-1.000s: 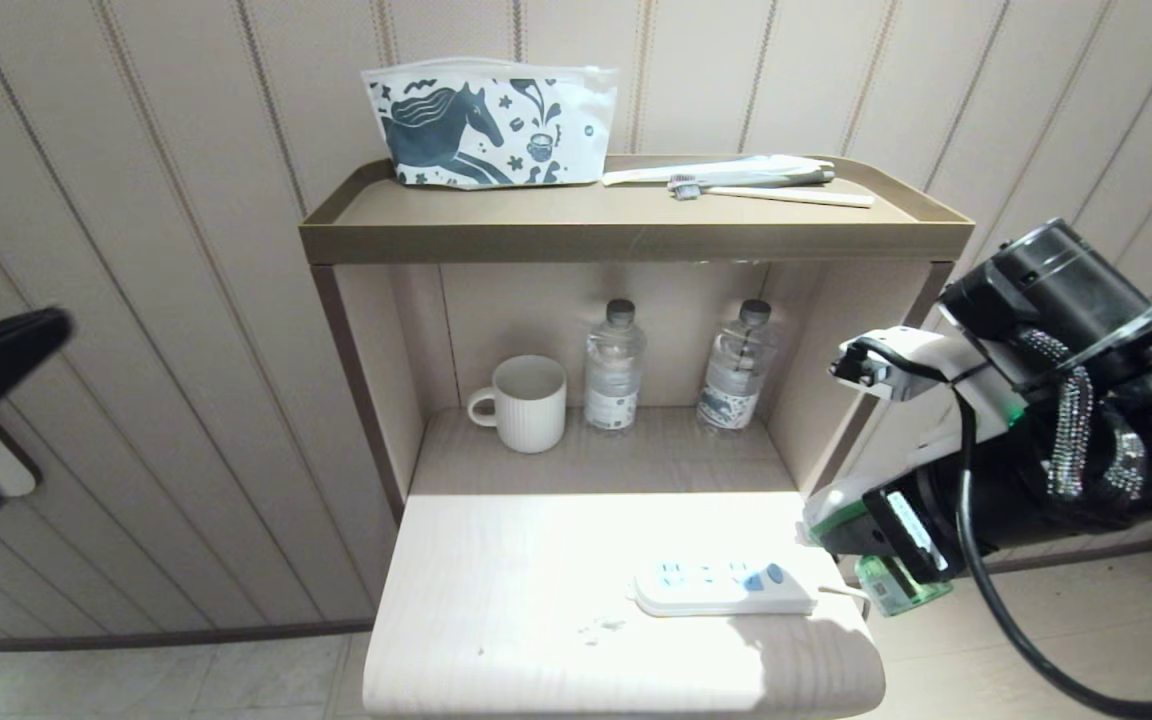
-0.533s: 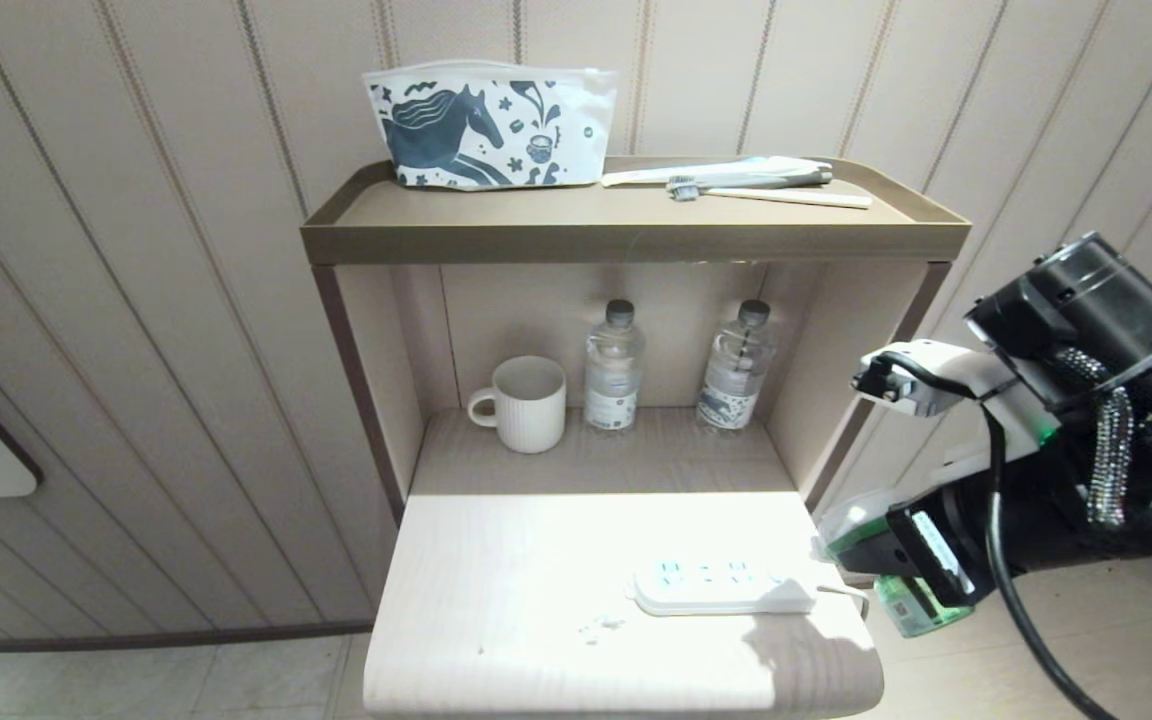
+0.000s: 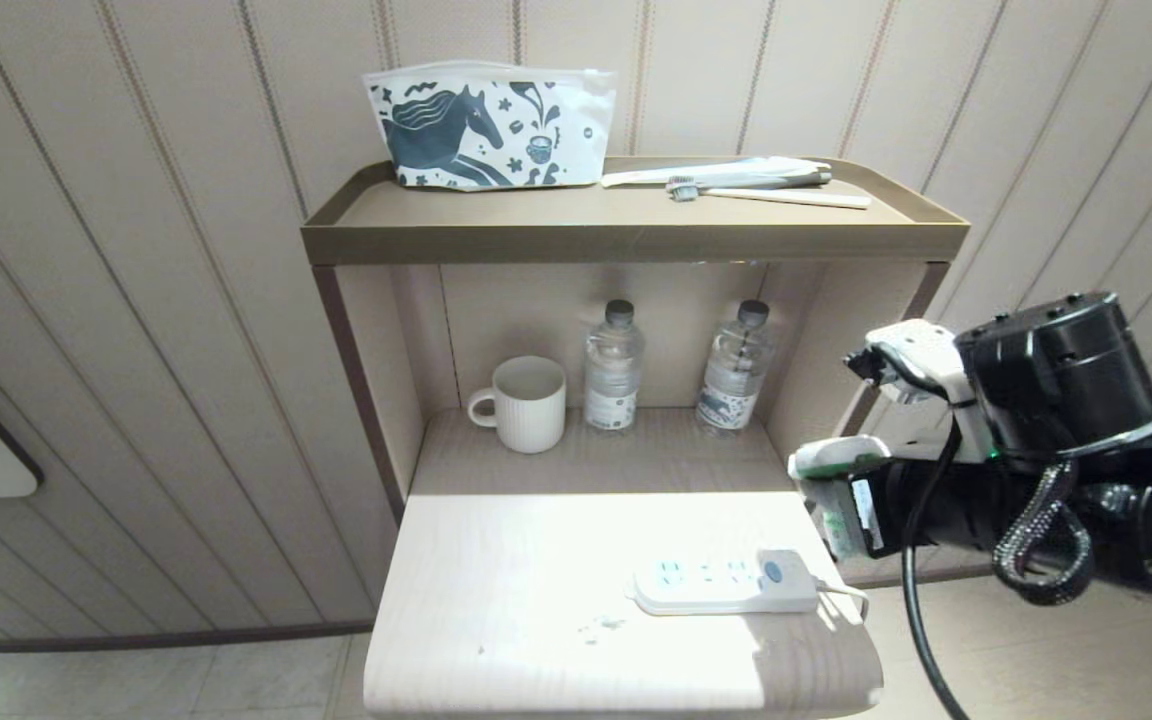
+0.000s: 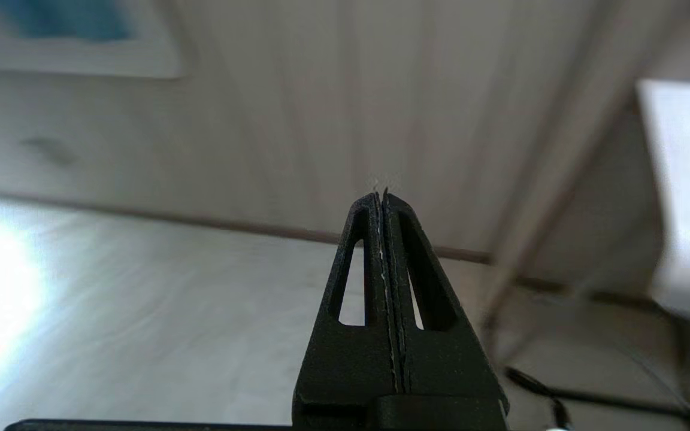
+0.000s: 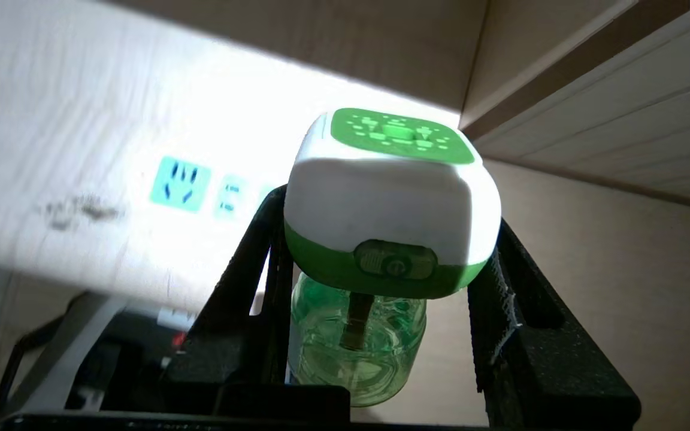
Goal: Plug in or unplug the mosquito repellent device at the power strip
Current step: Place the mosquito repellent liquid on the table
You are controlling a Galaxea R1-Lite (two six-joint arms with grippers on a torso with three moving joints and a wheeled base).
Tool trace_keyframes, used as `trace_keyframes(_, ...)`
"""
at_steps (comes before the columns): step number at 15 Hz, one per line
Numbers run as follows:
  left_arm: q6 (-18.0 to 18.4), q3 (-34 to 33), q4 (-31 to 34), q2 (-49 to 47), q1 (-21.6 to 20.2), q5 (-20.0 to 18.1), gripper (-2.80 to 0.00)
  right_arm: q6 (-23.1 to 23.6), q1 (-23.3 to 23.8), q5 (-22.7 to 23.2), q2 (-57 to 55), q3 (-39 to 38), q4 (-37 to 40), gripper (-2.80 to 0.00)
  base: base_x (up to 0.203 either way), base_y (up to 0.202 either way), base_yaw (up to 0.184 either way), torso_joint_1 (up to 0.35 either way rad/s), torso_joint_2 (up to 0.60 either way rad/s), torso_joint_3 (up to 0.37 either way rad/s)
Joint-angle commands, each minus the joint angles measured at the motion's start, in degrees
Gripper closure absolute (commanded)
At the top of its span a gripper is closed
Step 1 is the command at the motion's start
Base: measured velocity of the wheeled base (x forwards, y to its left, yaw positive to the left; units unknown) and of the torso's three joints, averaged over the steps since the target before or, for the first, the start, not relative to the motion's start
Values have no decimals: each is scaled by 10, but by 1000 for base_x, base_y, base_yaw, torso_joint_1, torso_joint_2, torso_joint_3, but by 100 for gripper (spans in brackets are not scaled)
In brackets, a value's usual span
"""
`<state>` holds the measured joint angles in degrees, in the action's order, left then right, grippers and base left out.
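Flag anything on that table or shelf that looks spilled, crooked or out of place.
A faint smudge of specks marks the tabletop just left of the power strip, like crumbs or a scuff. Otherwise nothing stands out: the mug and both water bottles stand upright.

Two water bottles (image 3: 614, 365) (image 3: 736, 365), one mug (image 3: 526, 402), one power strip (image 3: 724, 582), one mosquito repellent device (image 5: 390, 197), one pouch (image 3: 491, 122), one toothbrush (image 3: 766, 192).

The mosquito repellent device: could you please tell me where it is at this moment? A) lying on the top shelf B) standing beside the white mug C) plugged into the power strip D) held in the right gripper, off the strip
D: the right gripper clamps the mosquito repellent device by its head, in the air beside the power strip, whose sockets are bare.
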<state>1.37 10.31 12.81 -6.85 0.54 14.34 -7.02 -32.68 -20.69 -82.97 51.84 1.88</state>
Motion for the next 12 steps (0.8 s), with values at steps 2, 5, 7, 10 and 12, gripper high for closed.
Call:
trace_keyframes(2,-11,-42,-5,68,-1,-83,0,3,-19,-38,2,-67,-182,0,0,0,0,0,0,0)
trace_keyframes(5,-5,-46,-23,68,-1,-82,0,0,-20,-63,-9,-105,-269,0,0,0,0,0,0,0)
trace_keyframes(7,51,-67,-89,68,-1,-81,0,0,-29,-91,-27,-124,-310,0,0,0,0,0,0,0)
trace_keyframes(10,66,-74,-97,68,-1,-97,0,20,-88,-178,-80,-159,-441,0,0,0,0,0,0,0)
trace_keyframes(12,49,-71,-90,68,-1,-99,0,65,-109,-201,-84,-166,-480,0,0,0,0,0,0,0)
